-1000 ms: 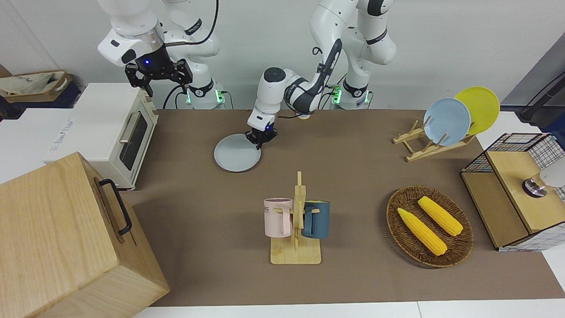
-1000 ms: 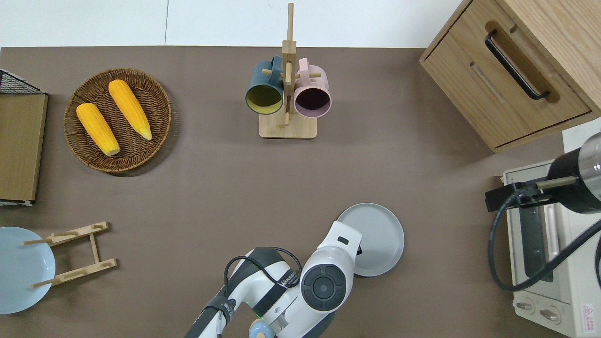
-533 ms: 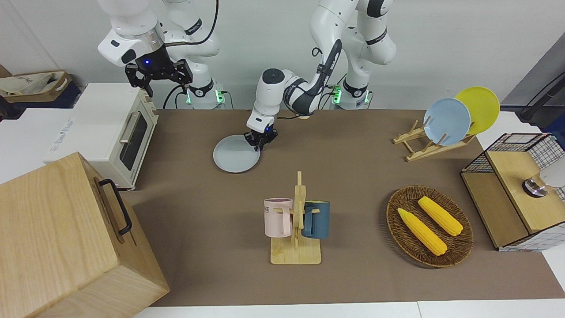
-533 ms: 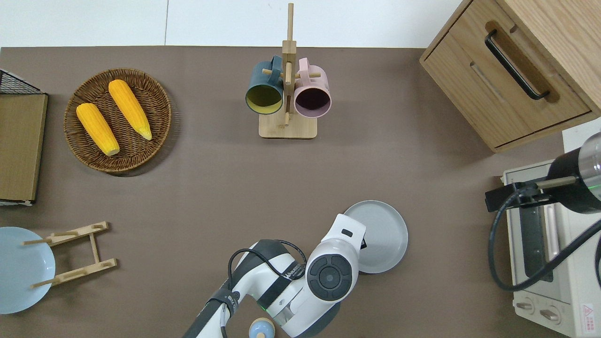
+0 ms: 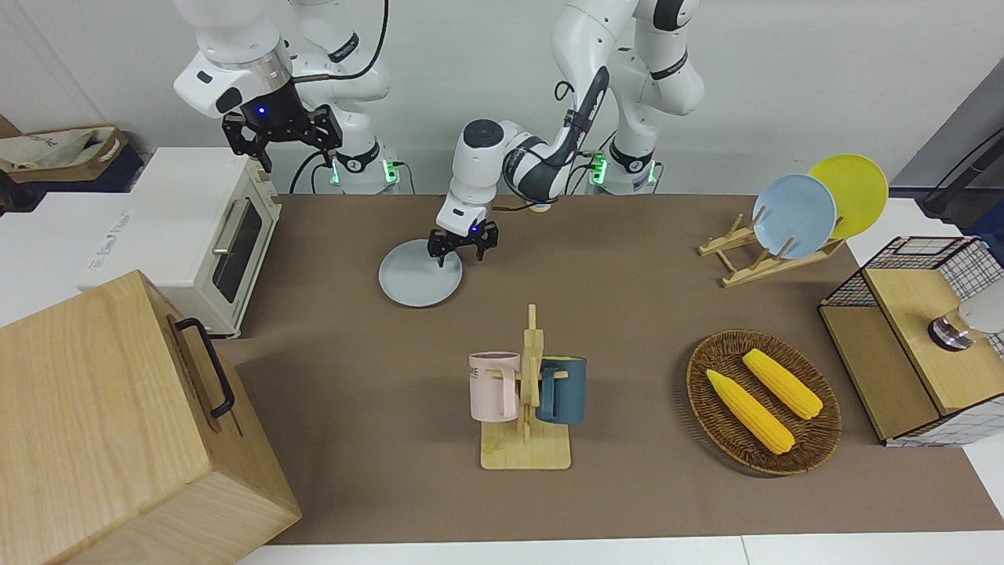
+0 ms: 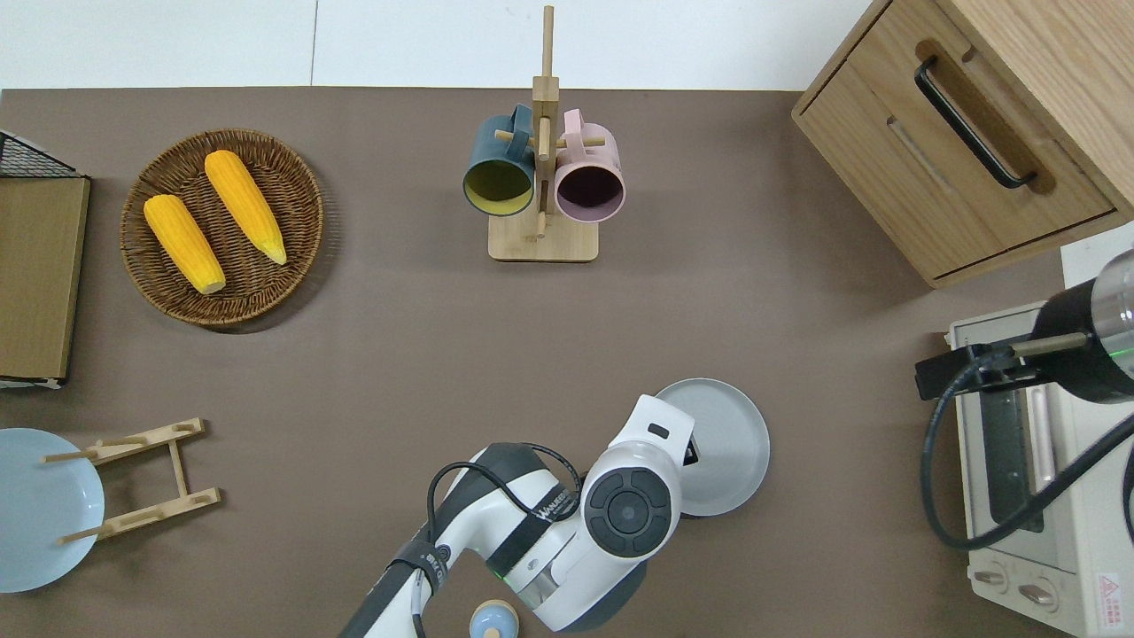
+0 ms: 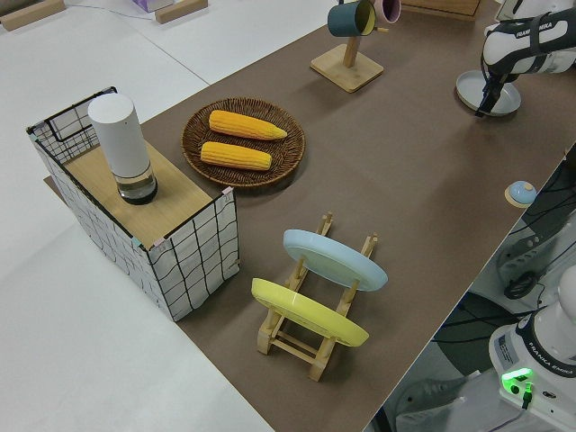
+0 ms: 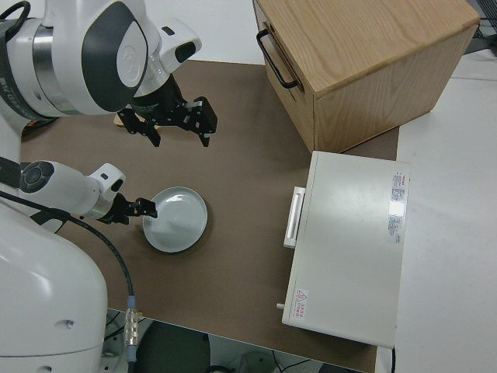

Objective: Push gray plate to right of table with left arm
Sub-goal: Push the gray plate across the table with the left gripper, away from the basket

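Note:
The gray plate (image 5: pixel 414 276) lies flat on the brown table (image 5: pixel 643 306), toward the right arm's end and near the robots. It also shows in the overhead view (image 6: pixel 728 443), the left side view (image 7: pixel 502 90) and the right side view (image 8: pixel 178 221). My left gripper (image 5: pixel 461 253) is open and low at the plate's rim on the left arm's side, one finger over the plate and one off it. It holds nothing. In the overhead view the arm hides most of the left gripper (image 6: pixel 688 454). My right gripper (image 5: pixel 282 140) is open and parked.
A white toaster oven (image 5: pixel 196 235) and a wooden drawer box (image 5: pixel 118 424) stand at the right arm's end. A mug rack (image 5: pixel 527 408) stands mid-table. A corn basket (image 5: pixel 762 402), a plate rack (image 5: pixel 773 247) and a wire shelf (image 5: pixel 922 345) stand at the left arm's end.
The left gripper slid the gray plate a little toward the right arm's end. Since then the plate has stayed still and the gripper's fingers have spread open.

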